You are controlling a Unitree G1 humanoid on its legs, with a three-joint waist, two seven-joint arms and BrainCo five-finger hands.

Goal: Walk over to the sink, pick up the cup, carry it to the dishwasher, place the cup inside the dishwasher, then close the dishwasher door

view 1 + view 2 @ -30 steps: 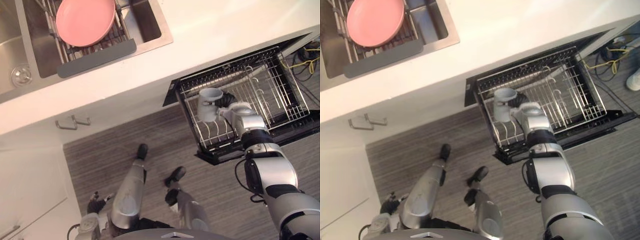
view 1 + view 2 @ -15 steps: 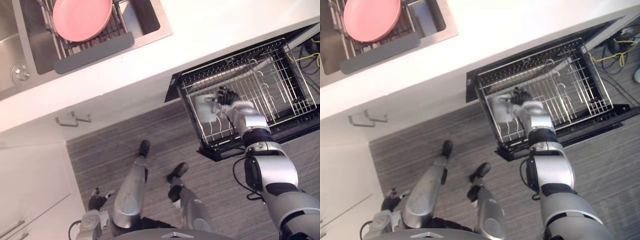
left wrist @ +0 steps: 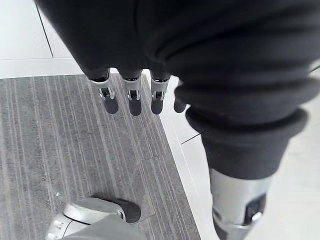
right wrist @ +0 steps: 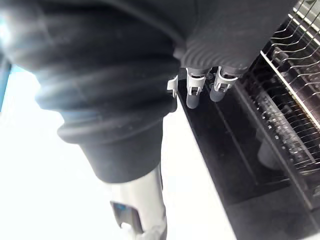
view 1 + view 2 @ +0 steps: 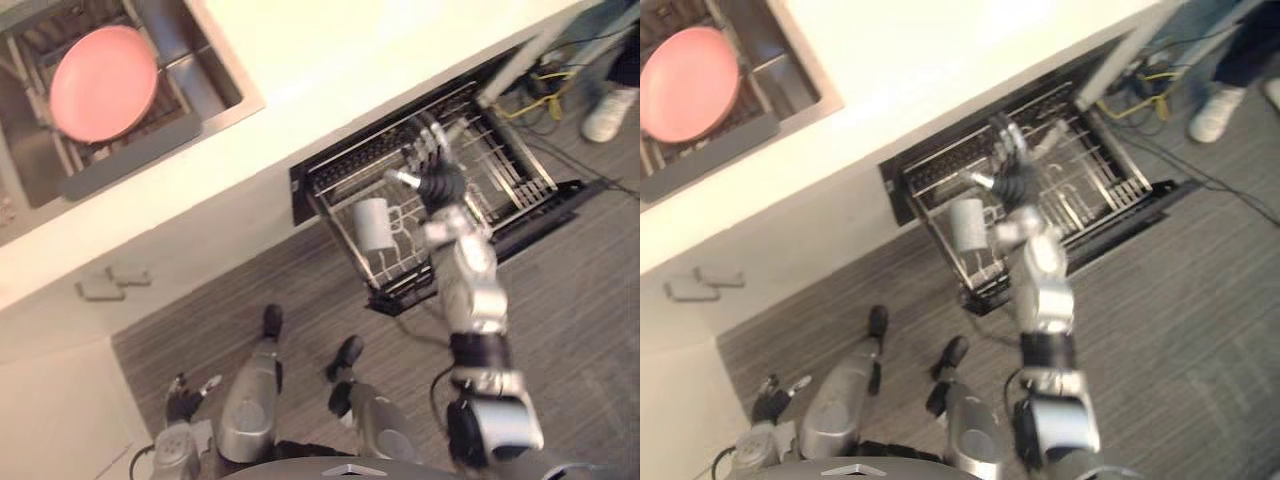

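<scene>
The cup (image 5: pixel 372 224) sits in the dishwasher's pulled-out rack (image 5: pixel 512 170), at the end nearest the sink (image 5: pixel 215 75) (whether it stands straight among the wires I cannot tell). My right hand (image 5: pixel 438 180) hovers over the rack just beside the cup and apart from it, its fingers (image 5: pixel 430 140) spread wide and holding nothing. The dishwasher door (image 5: pixel 540 215) lies open under the rack. My left hand (image 5: pixel 185 402) hangs low by my side over the striped floor, its fingers (image 3: pixel 130 102) straight and empty. A pink plate (image 5: pixel 103 82) rests in the sink, set into the white table (image 5: pixel 330 50), and a person's white shoe (image 5: pixel 605 113) stands past the door
</scene>
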